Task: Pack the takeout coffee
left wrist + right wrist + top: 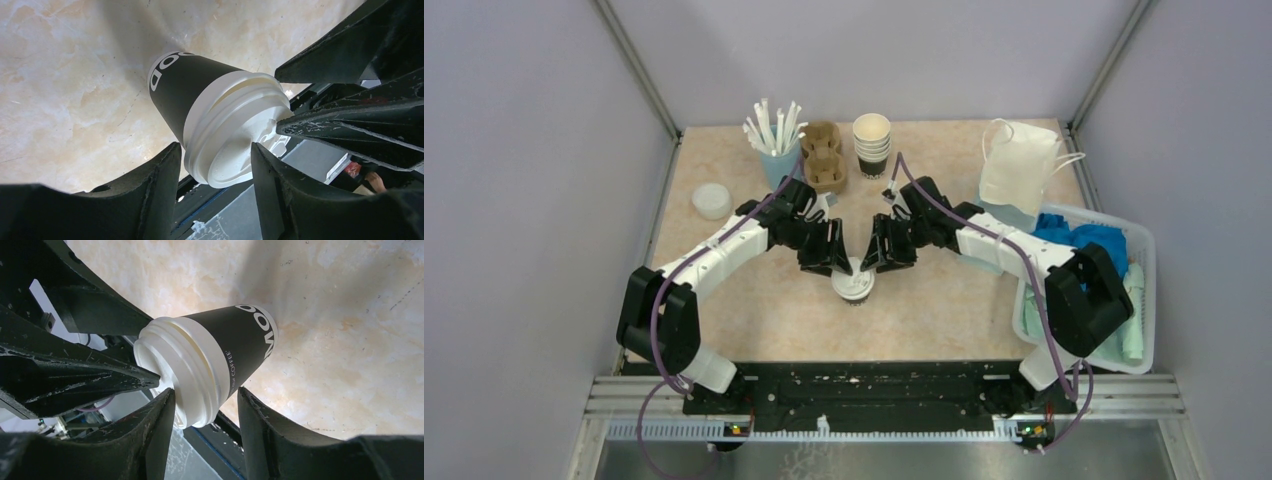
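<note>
One takeout coffee [853, 287], a dark cup with a white lid, stands upright at mid-table between both arms. My left gripper [832, 264] comes at it from the left. In the left wrist view one finger sits beside the lid's rim and the other over its top. From the right, my right gripper [881, 257] comes at the same cup [240, 347]. One finger [162, 412] touches the lid rim. A gap shows between the other finger and the cup wall. The tips of both grippers meet over the lid.
At the back stand a light blue cup of straws [776, 150], a cardboard cup carrier [824, 157] and a stack of uncapped cups [871, 145]. A loose white lid [711, 200] lies at the left. A white paper bag [1016, 170] and a basket [1146, 250] are at the right.
</note>
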